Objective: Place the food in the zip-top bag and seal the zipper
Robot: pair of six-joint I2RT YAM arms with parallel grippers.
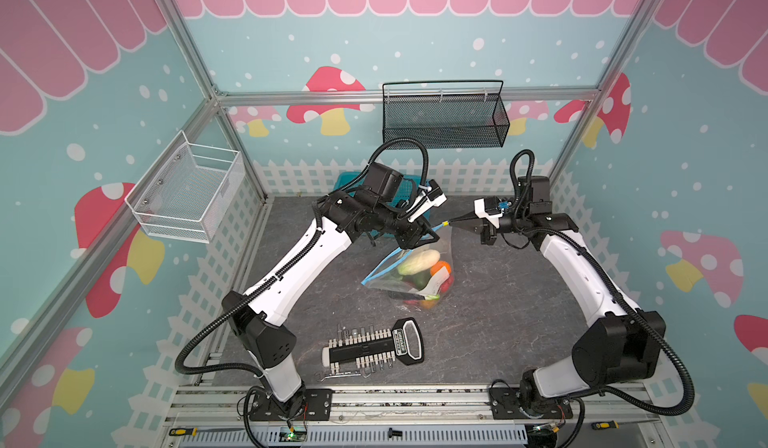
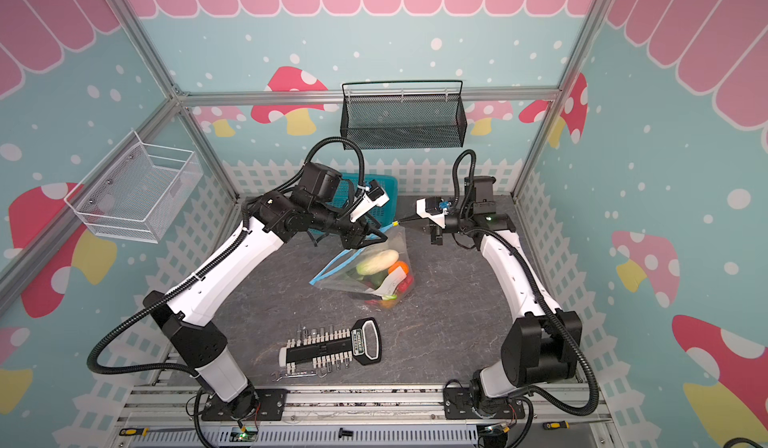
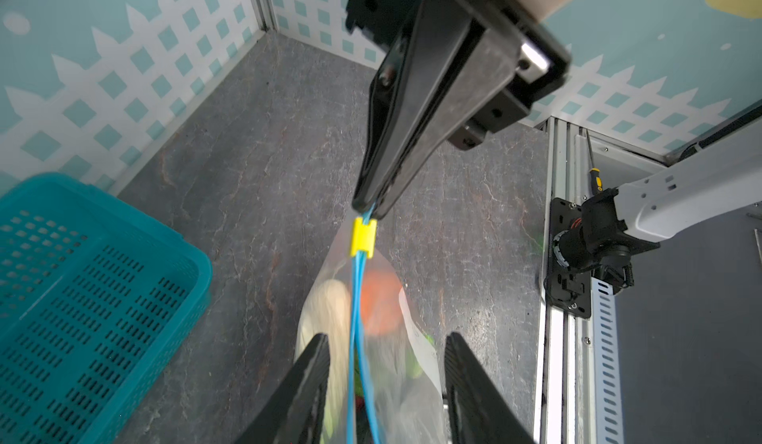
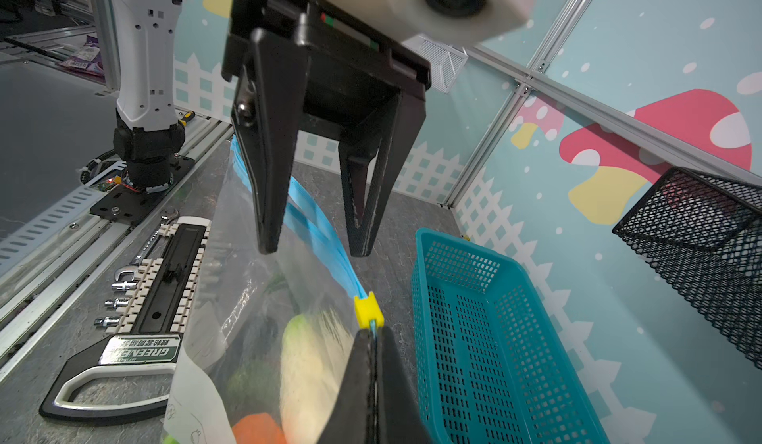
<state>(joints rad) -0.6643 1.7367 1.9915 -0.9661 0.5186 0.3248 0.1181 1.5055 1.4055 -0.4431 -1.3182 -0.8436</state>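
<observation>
One line, basically: the zipper (image 3: pixel 356 297) is clamped by the right gripper (image 3: pixel 370 209) (just past the yellow tab (image 3: pixel 363 238)) and straddled lengthwise by the left gripper (image 3: pixel 385 339), jaws spread.

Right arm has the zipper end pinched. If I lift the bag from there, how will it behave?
Probably floppy: the zip-top bag is thin crinkled film sagging from the right gripper to the table. Likely bottom-heavy, as the food sits bunched low, so it may swing. The zipper looks parted behind the yellow tab, so pieces could spill.
</observation>
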